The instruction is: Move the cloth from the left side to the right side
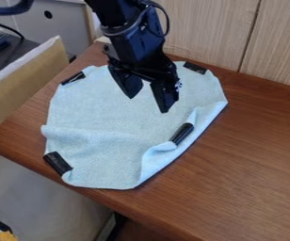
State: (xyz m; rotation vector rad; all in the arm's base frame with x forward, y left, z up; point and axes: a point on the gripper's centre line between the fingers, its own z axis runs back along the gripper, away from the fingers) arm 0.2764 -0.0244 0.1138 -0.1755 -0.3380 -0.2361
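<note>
The black gripper (149, 104) hangs above the upper middle of the cloth, its two fingers spread apart with nothing between them. Light blue and roughly rounded, the cloth (107, 113) lies on the left part of the wooden table. Pieces of black tape or clips sit along its border, at the upper left, upper right, lower left and right. Its right and lower right edge is folded up and over, and a low wrinkle crosses its left side. Whether the fingertips touch the cloth I cannot tell; part of it is hidden behind the gripper.
The brown wooden table (248, 155) extends to the right, with its rounded corner (0, 141) at the left. A light wood panel wall (204, 33) stands along the back. Beside the left edge is a beige board (31, 80), with dark equipment behind it.
</note>
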